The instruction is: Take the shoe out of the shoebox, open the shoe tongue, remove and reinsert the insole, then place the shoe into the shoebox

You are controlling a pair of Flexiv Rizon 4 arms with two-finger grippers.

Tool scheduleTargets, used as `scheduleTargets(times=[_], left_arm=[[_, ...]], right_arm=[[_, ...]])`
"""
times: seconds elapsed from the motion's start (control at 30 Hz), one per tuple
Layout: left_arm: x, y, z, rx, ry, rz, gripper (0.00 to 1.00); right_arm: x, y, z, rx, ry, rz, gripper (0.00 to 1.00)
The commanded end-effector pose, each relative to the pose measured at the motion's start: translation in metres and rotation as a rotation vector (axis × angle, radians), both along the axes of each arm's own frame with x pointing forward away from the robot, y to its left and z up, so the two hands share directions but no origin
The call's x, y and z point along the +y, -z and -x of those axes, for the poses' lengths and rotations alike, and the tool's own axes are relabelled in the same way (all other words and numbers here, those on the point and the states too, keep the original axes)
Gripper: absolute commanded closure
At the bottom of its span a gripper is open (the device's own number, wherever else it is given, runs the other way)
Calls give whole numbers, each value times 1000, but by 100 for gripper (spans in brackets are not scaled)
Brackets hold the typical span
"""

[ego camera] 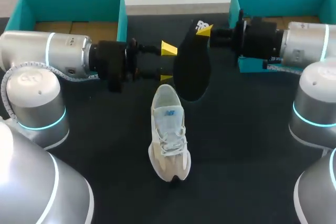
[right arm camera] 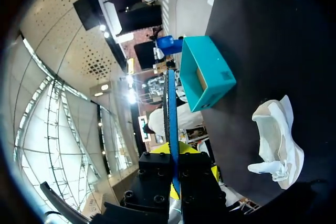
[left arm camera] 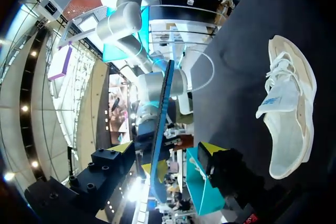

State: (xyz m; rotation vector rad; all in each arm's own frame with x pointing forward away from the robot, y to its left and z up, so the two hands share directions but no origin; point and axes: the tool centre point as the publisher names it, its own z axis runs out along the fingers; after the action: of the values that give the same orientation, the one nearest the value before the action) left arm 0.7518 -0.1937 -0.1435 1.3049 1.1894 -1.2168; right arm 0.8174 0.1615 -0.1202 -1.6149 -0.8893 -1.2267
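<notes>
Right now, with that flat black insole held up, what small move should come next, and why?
Probably close the left gripper on the flat black insole. Its open fingers flank the insole's near edge, while the right gripper pinches the far end. The white mesh sneaker waits on the table; two grips should steady the insole for reinserting.

The left arm (ego camera: 47, 56) and right arm (ego camera: 310, 40) are silver-grey cylinders — glowing cyan rings at the joints — with black wrist housings; the left gripper (ego camera: 168, 63) has black fingers, yellow-tipped, with round screw holes.
</notes>
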Motion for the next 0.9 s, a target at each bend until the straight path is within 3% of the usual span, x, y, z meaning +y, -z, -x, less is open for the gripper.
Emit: scheduleTargets(times=[0.03, 0.13, 0.33, 0.53, 0.63, 0.67, 0.73, 0.9], left_arm=[[-9, 2, -3, 0, 4, 5, 44], [-14, 4, -4, 4, 5, 6, 55], [-19, 4, -8, 18, -16, 22, 56], [-23, 3, -8, 19, -21, 32, 65], [-23, 5, -9, 17, -23, 32, 83], [-23, 5, -9, 19, -28, 31, 95], [-22, 6, -11, 23, -37, 36, 100], [-23, 6, -13, 24, -44, 38, 100]], right_arm=[[18, 1, -15, 12, -38, 14, 100], [23, 2, -16, 13, -81, 8, 100], [28, 3, -14, 34, -104, 28, 100], [27, 4, -13, 38, -102, 27, 100], [27, 5, -13, 40, -105, 25, 100], [27, 5, -13, 42, -107, 25, 100], [27, 6, -13, 44, -108, 24, 100], [32, 9, -14, 45, -114, 10, 100]])
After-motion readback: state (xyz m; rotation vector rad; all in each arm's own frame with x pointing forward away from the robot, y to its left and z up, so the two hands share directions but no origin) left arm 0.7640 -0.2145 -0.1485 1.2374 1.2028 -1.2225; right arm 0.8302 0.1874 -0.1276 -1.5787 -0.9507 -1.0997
